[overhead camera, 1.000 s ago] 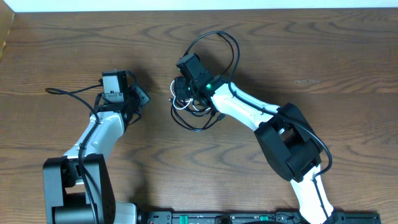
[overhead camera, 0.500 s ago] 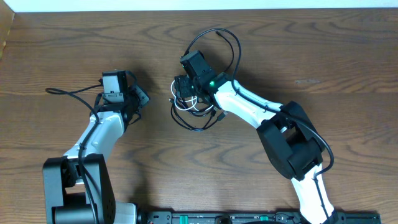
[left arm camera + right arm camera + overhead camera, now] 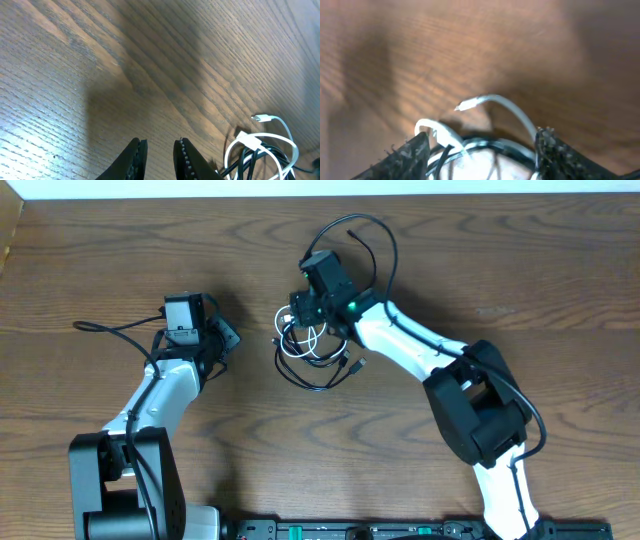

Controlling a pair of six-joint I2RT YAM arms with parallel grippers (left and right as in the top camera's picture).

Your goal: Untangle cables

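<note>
**Light, limp cords in one loose knot, best taken by a free end**

The cables lie in a small coil on the table, at centre, directly under the right gripper and well apart from the left gripper. They look thin, soft and nearly weightless, so I expect them to slide and drag the whole bundle along rather than resist. A pull on one loop would probably tighten the crossings. The smooth jackets may also slip out of a shallow pinch.

The white cord arches up clear of the black cords, and its plug end points away from the heap, which makes it the likeliest place to take hold.

The right jaws stand wide apart, straddling the coil. The left jaws are almost together, leaving a narrow gap with nothing in it.

The right wrist view is blurred and cuts off the lower part of the coil, so I cannot tell whether its fingers touch any cord. The wrist also covers the top of the tangle from overhead, hiding how the black cords cross
</note>
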